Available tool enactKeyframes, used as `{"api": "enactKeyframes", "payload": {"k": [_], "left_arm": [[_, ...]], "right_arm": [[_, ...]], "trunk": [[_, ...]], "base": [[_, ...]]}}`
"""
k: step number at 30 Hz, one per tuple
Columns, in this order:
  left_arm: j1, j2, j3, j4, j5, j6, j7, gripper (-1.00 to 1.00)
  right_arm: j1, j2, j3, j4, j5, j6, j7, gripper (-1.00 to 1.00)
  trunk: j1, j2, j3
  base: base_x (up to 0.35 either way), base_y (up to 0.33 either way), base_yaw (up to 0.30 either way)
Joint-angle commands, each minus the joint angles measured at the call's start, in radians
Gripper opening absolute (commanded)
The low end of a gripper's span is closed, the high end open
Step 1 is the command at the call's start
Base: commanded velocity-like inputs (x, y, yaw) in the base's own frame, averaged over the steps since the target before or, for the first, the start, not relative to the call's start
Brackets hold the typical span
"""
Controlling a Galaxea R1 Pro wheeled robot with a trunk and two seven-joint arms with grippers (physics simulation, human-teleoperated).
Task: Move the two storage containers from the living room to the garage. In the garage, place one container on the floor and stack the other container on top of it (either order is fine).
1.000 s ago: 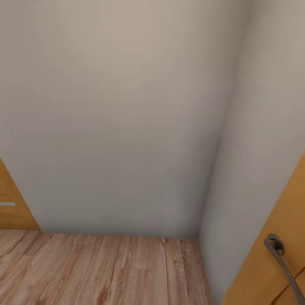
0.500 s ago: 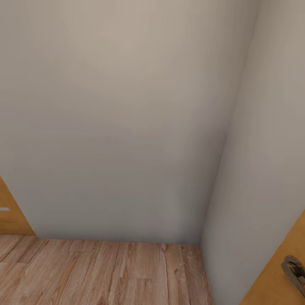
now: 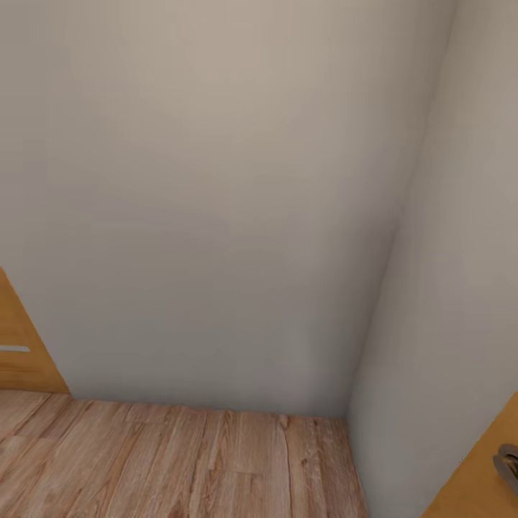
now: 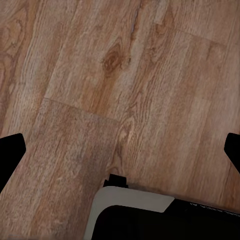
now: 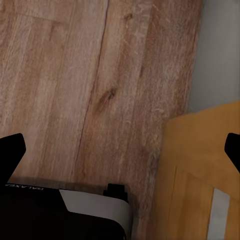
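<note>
Living room wood flooring [image 3: 180, 460] is lying beneath both grippers. The left gripper [image 4: 120, 150] is hanging with fingers spread wide, nothing between them, planks below. The right gripper [image 5: 120, 150] is likewise gaping over planks, with an orange door [image 5: 200, 170] and grey wall [image 3: 216, 201] just beside it.

A plain wall [image 3: 201, 201] closes the way ahead and meets a side wall [image 3: 460, 288] in a corner at the right. Wooden plank floor [image 3: 180, 467] lies bare up to both walls. A wooden door [image 3: 21, 345] stands at the far left, and another door [image 3: 482, 475] with a metal handle [image 3: 508, 464] stands at the right edge. Under the left gripper [image 4: 120, 150] the planks are free; under the right gripper [image 5: 120, 150] a door panel [image 5: 200, 170] stands near.
</note>
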Motion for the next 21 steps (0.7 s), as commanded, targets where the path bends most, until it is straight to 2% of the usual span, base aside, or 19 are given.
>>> {"api": "enactKeyframes", "payload": {"k": [1,12,21], "left_arm": [[-0.001,0.0,0.005,0.001,-0.002,-0.004,-0.002,1.0],[-0.001,0.001,0.006,0.001,-0.002,-0.003,-0.002,1.0],[-0.001,0.002,0.006,0.001,-0.002,-0.002,-0.002,1.0]], "right_arm": [[-0.001,0.0,0.007,0.001,-0.003,-0.004,0.002,1.0],[-0.001,0.0,0.007,0.001,-0.003,-0.003,0.002,1.0],[-0.001,0.0,0.007,0.001,-0.003,-0.003,0.002,1.0]], "trunk": [[0.001,-0.002,-0.002],[0.001,-0.002,-0.002],[0.001,-0.002,-0.002]], "base": [[0.0,0.0,0.096],[0.015,0.0,0.27],[0.263,0.0,0.289]]}}
